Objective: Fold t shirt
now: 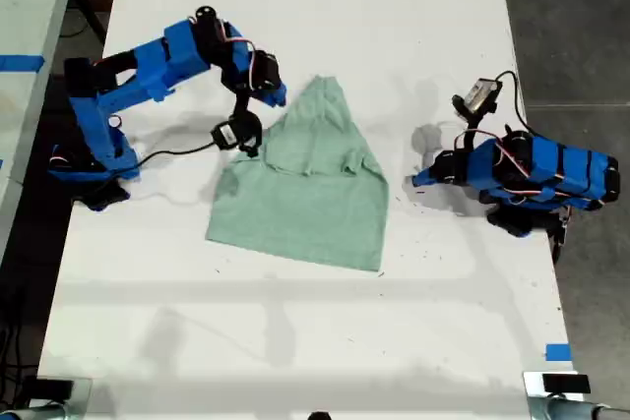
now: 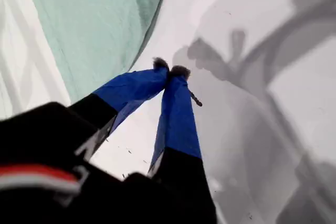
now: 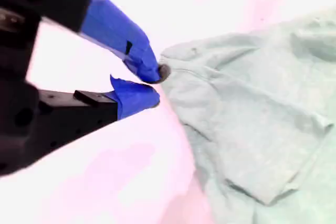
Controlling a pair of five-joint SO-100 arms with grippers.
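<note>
T shirt (image 1: 305,189) sits mid-table in the exterior view, already partly gathered: a peak pointing to the upper part of the frame, a broad hem toward the bottom, long axis running top to bottom with a slight tilt. A sleeve flap lies folded over the body.

Which arm is closer? My second gripper (image 1: 285,98) hovers at the shirt's upper-left edge in the exterior view, and its wrist view shows the fingertips (image 3: 149,66) right at the cloth's corner, jaws parted a little with nothing pinched between them. The fabric spreads away from it toward the exterior view's right.

My first gripper (image 1: 421,181) rests folded at the exterior view's right, just off the shirt's right-hand edge. Its jaws are closed tip to tip on nothing, with the mint fabric (image 2: 100,19) lying beyond them on the white table (image 1: 295,341).

So my second gripper looks the likelier to take that edge and carry it across.
</note>
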